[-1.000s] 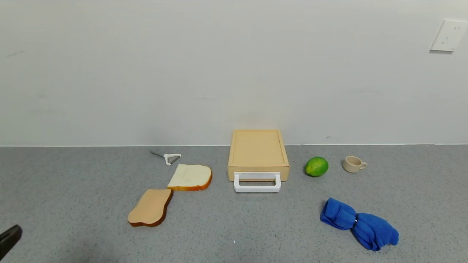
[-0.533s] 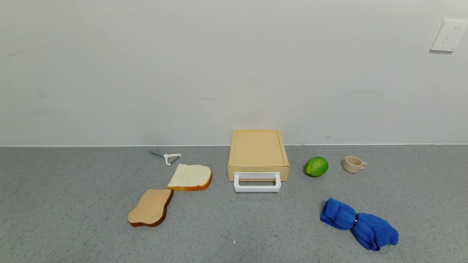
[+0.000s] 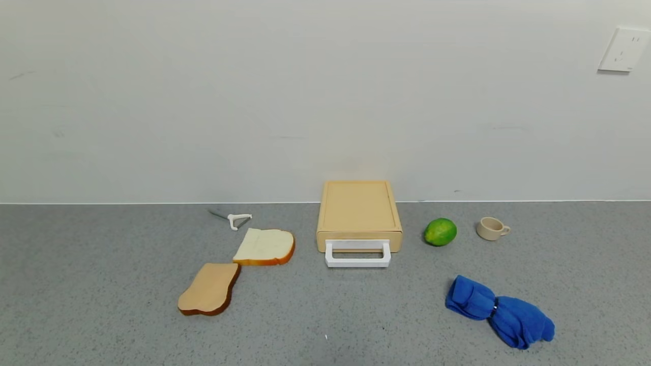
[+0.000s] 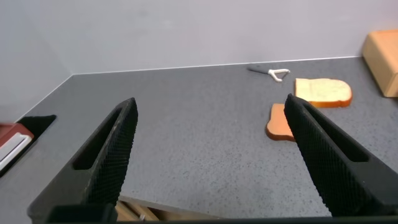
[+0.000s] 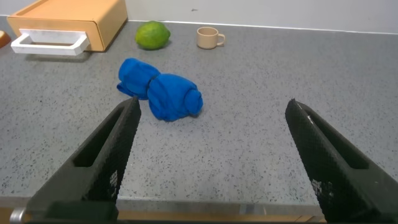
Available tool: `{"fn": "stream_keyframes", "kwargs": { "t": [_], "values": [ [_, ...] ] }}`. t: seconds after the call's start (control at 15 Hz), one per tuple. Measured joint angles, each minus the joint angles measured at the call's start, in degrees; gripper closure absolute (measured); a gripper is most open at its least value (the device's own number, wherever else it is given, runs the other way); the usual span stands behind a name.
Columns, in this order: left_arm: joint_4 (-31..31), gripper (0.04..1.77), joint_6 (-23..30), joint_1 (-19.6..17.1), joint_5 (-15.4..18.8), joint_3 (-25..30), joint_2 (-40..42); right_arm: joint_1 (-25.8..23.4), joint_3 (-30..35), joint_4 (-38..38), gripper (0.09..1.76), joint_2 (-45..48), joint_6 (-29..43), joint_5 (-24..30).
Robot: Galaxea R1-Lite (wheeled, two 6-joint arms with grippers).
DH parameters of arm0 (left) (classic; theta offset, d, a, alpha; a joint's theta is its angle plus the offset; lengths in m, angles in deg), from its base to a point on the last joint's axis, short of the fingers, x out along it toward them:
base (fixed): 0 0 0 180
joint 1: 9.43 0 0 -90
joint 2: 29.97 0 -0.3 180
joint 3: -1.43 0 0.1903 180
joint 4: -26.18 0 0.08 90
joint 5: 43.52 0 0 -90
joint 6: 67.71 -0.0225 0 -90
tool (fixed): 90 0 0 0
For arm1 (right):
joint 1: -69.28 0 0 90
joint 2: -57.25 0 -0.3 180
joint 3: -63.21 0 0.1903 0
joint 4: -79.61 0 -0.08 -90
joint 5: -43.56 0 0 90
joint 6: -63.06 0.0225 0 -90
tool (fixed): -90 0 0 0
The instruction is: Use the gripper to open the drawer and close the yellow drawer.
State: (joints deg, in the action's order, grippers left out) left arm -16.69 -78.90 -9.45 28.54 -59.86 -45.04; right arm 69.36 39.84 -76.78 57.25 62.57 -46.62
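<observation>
The pale yellow-tan drawer box [image 3: 359, 209] stands against the back wall at the middle of the grey counter. Its drawer is shut, and the white loop handle [image 3: 358, 253] faces me. The box also shows in the right wrist view [image 5: 65, 22] and, at the frame's edge, in the left wrist view [image 4: 382, 55]. Neither gripper shows in the head view. My left gripper [image 4: 211, 140] is open and empty over the counter's near left edge. My right gripper [image 5: 211, 140] is open and empty over the near right edge, short of the blue cloth.
Two bread slices [image 3: 264, 246] [image 3: 209, 288] and a white peeler [image 3: 235, 219] lie left of the box. A green lime [image 3: 440, 232] and a beige cup [image 3: 491, 228] stand to its right. A rolled blue cloth [image 3: 498, 311] lies at the front right.
The dark tip of my left gripper, at the head view's lower left corner a second ago, has withdrawn out of view. The drawer and the other objects have not moved.
</observation>
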Motion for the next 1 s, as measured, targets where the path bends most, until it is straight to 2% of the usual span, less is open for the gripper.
{"fn": "stream_keyframes", "kwargs": {
  "t": [0.13,0.47,0.6,0.87,1.0],
  "values": [
    [-0.04,0.11,0.01,-0.74,4.84,1.52,2.73,0.0,0.0,0.0,0.14,0.0,0.0,0.02],
    [0.51,0.1,0.43,-0.13,13.62,9.16,11.24,0.0,0.0,0.02,0.14,0.0,0.0,0.02],
    [3.77,0.1,1.39,-0.07,15.68,14.2,13.45,0.0,0.0,0.02,0.14,0.0,0.0,0.02],
    [16.84,0.1,2.82,-0.02,18.2,27.08,14.86,0.0,0.0,0.02,0.14,0.0,0.0,0.0],
    [18.91,0.1,3.36,-0.02,18.46,31.98,15.02,0.0,0.0,0.02,0.14,0.0,-0.02,0.0]
  ]
}}
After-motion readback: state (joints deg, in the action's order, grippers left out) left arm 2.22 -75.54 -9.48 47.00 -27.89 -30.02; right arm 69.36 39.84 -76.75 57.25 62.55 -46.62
